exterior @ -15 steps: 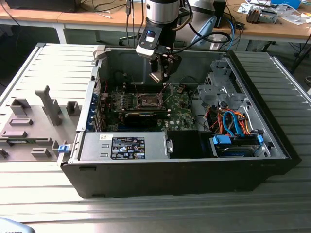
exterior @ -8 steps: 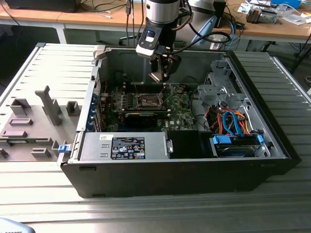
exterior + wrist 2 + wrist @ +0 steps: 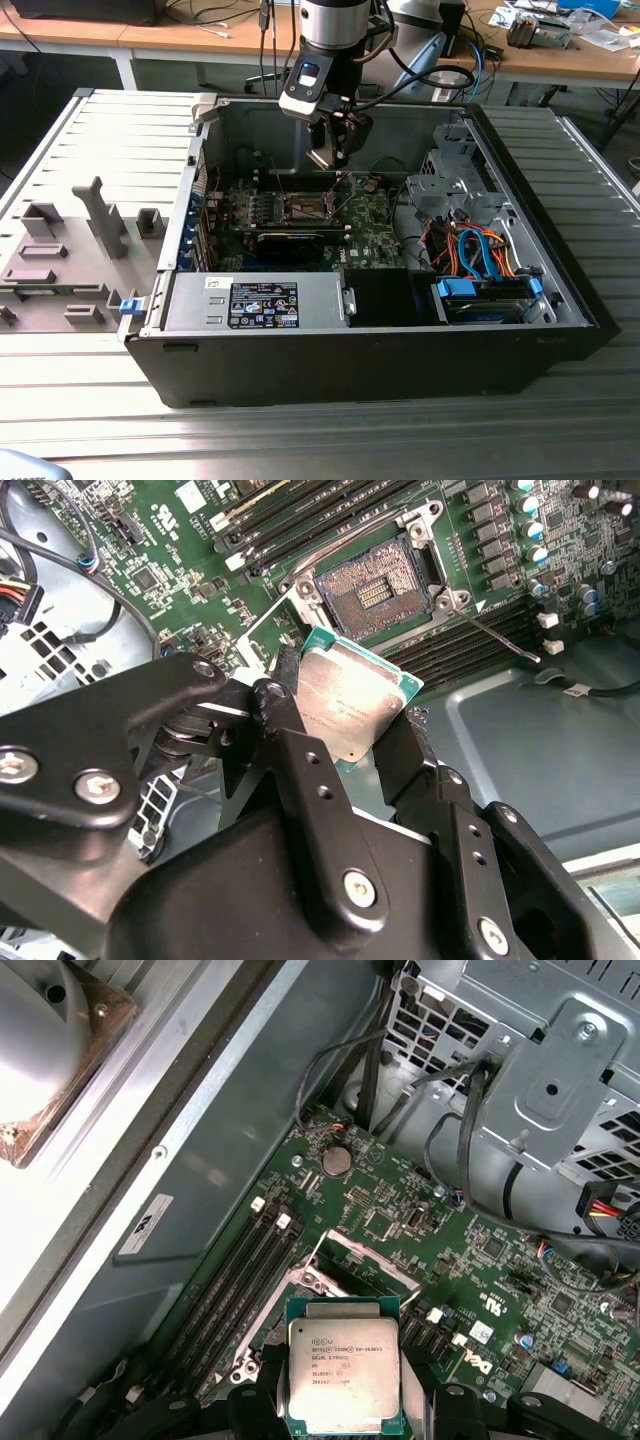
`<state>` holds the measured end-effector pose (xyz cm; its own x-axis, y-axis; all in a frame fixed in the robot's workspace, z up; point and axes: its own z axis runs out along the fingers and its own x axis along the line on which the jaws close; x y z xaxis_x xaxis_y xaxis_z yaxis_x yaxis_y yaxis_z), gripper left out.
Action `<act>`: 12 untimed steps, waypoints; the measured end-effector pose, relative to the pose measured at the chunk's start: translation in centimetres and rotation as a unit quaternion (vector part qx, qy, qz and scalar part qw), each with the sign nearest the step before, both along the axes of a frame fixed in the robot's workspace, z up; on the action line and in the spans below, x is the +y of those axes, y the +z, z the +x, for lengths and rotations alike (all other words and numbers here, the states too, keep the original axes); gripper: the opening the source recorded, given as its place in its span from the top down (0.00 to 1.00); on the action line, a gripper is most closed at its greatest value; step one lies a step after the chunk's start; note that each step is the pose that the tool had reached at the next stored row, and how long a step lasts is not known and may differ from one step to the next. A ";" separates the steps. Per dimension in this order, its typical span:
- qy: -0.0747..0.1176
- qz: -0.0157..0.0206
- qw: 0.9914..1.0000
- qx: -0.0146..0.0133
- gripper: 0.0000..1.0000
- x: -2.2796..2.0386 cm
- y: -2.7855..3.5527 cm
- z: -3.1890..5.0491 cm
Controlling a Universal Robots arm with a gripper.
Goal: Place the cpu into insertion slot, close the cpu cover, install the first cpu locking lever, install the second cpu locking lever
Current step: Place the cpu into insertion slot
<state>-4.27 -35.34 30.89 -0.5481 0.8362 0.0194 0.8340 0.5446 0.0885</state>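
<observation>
Grips the cpu [image 3: 355,695] by two opposite edges in the tool [image 3: 331,155], with the black fingers [image 3: 285,720] pressed in on it from either side and the pale silver-grey face turned toward both wrist views. Hangs inside the open computer case [image 3: 400,350], above the green circuit board [image 3: 372,232] and clear of it, near the insertion slot [image 3: 375,585] but not in it. Shows, in the second wrist view, the slot bare, with a dark centre, a field of fine contacts and a metal rim all uncovered, just beyond the held chip. Shows the cpu cover [image 3: 268,630] swung up off the slot and standing tilted along one edge, between the slot and the nearer finger. Shows a thin wire lever [image 3: 497,633] angled out from a corner of the slot and lying across the long memory slots [image 3: 470,652], not hooked down. Takes in, from the first wrist view, a round coin cell [image 3: 335,1160] on the board and a perforated metal drive cage [image 3: 560,1070] with dark cables running beneath. Rests the case on its side on a ribbed metal desk [image 3: 300,440], with grey fixture blocks [image 3: 100,222] to the exterior view's left and orange and blue cables [image 3: 478,250] in the case toward the exterior view's right.
</observation>
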 end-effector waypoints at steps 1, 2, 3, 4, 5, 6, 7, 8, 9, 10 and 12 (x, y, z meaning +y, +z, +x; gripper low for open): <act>0.000 0.000 1.000 0.000 0.46 0.00 0.00 0.00; -0.001 0.000 1.000 0.000 0.46 0.00 0.00 0.00; -0.001 0.000 1.000 0.000 0.46 0.00 0.00 0.00; -0.002 0.000 1.000 0.000 0.46 0.00 0.00 0.00; -0.002 0.000 1.000 0.000 0.46 0.00 0.00 0.00; -0.003 0.000 1.000 0.000 0.46 0.00 0.00 0.00; -0.004 0.000 1.000 0.000 0.46 0.00 0.00 0.00; -0.004 0.000 1.000 0.000 0.46 0.00 0.00 0.00; -0.005 0.000 1.000 0.000 0.46 0.00 0.00 0.00; -0.005 0.000 1.000 0.000 0.46 0.00 0.00 0.00; -0.006 0.000 1.000 0.000 0.46 0.00 0.00 0.00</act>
<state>-4.27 -35.34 30.90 -0.5379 0.8428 0.0193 0.8405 0.5345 0.0885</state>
